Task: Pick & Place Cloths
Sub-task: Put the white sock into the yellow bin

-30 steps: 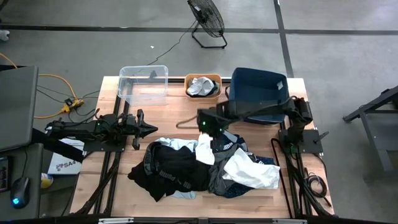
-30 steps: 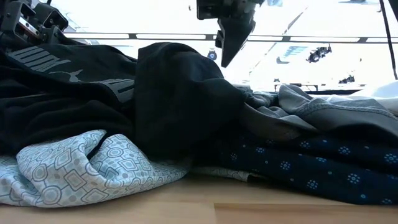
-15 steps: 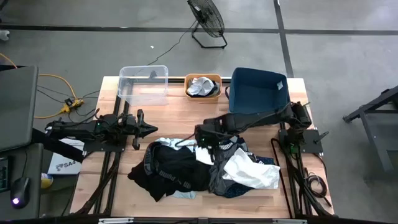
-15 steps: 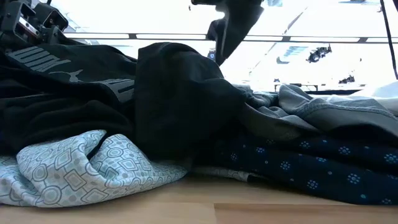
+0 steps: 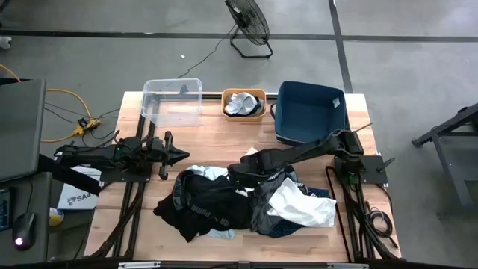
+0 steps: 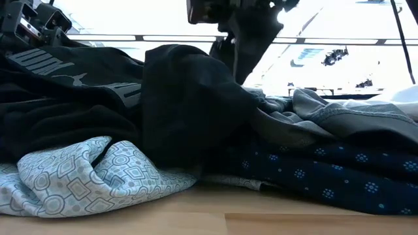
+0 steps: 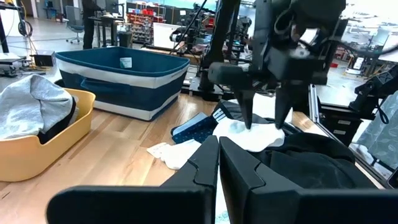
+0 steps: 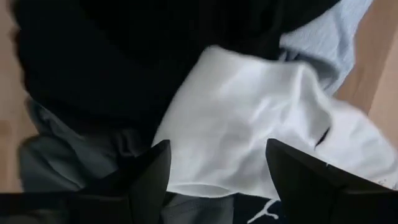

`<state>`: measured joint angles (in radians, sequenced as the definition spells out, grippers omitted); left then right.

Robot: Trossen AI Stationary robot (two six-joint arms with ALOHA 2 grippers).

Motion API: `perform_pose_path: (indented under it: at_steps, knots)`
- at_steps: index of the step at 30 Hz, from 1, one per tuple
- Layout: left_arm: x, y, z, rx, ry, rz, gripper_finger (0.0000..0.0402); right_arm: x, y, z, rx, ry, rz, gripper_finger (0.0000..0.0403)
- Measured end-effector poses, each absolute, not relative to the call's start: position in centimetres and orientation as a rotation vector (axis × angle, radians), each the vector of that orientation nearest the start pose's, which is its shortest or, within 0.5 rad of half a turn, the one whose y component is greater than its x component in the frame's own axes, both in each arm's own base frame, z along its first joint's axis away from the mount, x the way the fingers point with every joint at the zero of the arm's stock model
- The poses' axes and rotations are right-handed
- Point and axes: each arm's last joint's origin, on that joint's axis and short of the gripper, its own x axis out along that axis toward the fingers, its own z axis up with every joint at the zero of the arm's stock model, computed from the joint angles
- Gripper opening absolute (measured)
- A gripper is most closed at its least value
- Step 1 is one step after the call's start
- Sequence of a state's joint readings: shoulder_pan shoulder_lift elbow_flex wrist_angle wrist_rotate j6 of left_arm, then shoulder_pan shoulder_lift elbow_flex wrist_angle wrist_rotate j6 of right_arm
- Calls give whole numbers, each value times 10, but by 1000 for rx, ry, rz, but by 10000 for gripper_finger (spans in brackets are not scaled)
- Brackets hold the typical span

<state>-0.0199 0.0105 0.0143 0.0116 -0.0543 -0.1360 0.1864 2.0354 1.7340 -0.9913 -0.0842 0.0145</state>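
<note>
White cloth (image 8: 230, 118) is lying under the partly open right gripper (image 8: 214, 163); black cloth (image 5: 213, 205) beside it is risking being pinched along.

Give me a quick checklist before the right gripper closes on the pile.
1. Right gripper open: ok, fingers spread.
2. Target between the fingers: ok, white cloth sits in the gap.
3. Single garment only: cannot tell, black cloth and grey cloth crowd it.
4. Fingers touching fabric: cannot tell.
5. Left gripper out of the way: ok, parked beside the pile, shut.
6. Dark blue bin free to receive: ok, looks empty.
</note>
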Motion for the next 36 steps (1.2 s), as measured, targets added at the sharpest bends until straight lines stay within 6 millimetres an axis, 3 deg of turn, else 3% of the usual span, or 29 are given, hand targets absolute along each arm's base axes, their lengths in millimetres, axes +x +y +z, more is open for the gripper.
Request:
perform_pose_path:
  at_steps: [5, 13, 22, 31, 36]
  knots:
    - [97, 0, 169, -137, -18, 33, 12, 413, 83, 218, -60, 1326, 225, 254]
    - [97, 0, 169, -137, -18, 32, 12, 413, 78, 216, -97, 1329, 107, 239]
    - [97, 0, 169, -137, -17, 31, 12, 418, 69, 206, -67, 1358, 96, 127]
    - [97, 0, 169, -137, -18, 29, 12, 419, 69, 201, 23, 1378, 198, 13]
    - [97, 0, 169, -137, -18, 30, 12, 418, 70, 208, 24, 1361, 206, 6]
